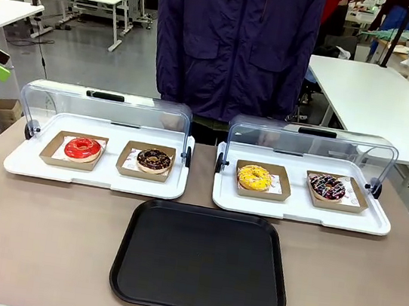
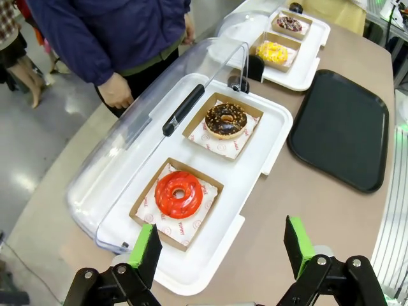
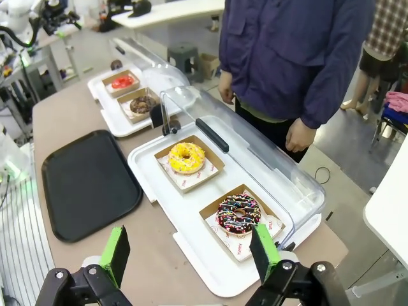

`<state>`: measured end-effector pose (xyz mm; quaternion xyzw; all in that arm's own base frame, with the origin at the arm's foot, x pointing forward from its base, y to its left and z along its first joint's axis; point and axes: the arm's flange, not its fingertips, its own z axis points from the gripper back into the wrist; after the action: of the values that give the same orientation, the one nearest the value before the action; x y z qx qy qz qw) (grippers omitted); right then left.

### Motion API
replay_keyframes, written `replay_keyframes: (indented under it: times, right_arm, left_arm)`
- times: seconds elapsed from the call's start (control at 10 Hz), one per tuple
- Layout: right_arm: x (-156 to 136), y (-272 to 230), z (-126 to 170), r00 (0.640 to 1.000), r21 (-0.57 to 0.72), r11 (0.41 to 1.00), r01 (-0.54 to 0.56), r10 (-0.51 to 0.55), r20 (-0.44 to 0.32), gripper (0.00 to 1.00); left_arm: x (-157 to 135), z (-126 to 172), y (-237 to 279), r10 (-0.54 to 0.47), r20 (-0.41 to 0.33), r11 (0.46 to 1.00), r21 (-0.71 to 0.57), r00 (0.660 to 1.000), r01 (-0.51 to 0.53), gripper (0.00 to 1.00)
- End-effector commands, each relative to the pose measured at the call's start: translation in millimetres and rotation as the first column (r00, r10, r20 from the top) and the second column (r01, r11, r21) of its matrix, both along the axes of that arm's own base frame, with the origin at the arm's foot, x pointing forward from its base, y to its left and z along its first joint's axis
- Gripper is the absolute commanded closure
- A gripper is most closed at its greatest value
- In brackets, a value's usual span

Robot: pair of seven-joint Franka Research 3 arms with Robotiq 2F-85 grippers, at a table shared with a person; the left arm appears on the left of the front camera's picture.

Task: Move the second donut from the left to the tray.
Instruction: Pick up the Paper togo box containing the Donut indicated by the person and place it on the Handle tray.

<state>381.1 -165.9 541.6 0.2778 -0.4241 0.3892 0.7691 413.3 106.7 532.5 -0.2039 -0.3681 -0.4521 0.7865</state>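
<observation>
A: Target donut, where is it?
B: The chocolate-glazed donut with light specks (image 1: 154,160) sits in its brown cardboard tray (image 1: 144,176), inside the left white tray (image 1: 102,178), on that tray's right half in the front view. The clear lid (image 1: 59,106) stands raised behind it. Next to it on the left is a red-glazed donut (image 1: 83,148) in its own cardboard tray, the two cardboard trays apart.
A: And the destination?
B: The black tray (image 1: 200,263) lies flat on the counter (image 1: 40,236), on the robot's side, just in front of the gap between the two white trays. The donut is apart from it, up in the white tray.
A: Hands?
B: The left hand (image 2: 222,236) hovers over the counter at the red donut's end of the left white tray, fingers (image 2: 141,248) spread wide, gripping nothing. The right hand (image 3: 190,245) hovers at the outer end of the right white tray (image 1: 295,210), by the dark donut with multicoloured sprinkles (image 3: 239,213), green pads (image 3: 116,252) wide apart too, nothing between them.
A: Rest of scene, quick.
B: The right white tray has its lid up as well and holds a yellow-glazed donut (image 1: 254,177) beside the sprinkled one, each in a cardboard tray. A person (image 1: 235,43) in a dark blue jacket stands at the far side of the counter, centred behind both white trays, arms hanging down.
</observation>
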Motion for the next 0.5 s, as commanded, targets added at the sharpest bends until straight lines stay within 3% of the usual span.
replay_keyframes:
  times: [0.0,0.4]
  right_arm:
    - [0.8,-0.4,-0.2,1.000,-0.006,1.000,-0.019,0.019,0.022,0.00]
    - [0.8,-0.4,-0.2,1.000,-0.006,1.000,-0.019,0.019,0.022,0.00]
  left_arm:
    - [0.9,1.2,0.1,-0.008,0.011,1.000,-0.018,1.000,0.008,0.00]
    - [0.9,1.2,0.1,-0.008,0.011,1.000,-0.018,1.000,0.008,0.00]
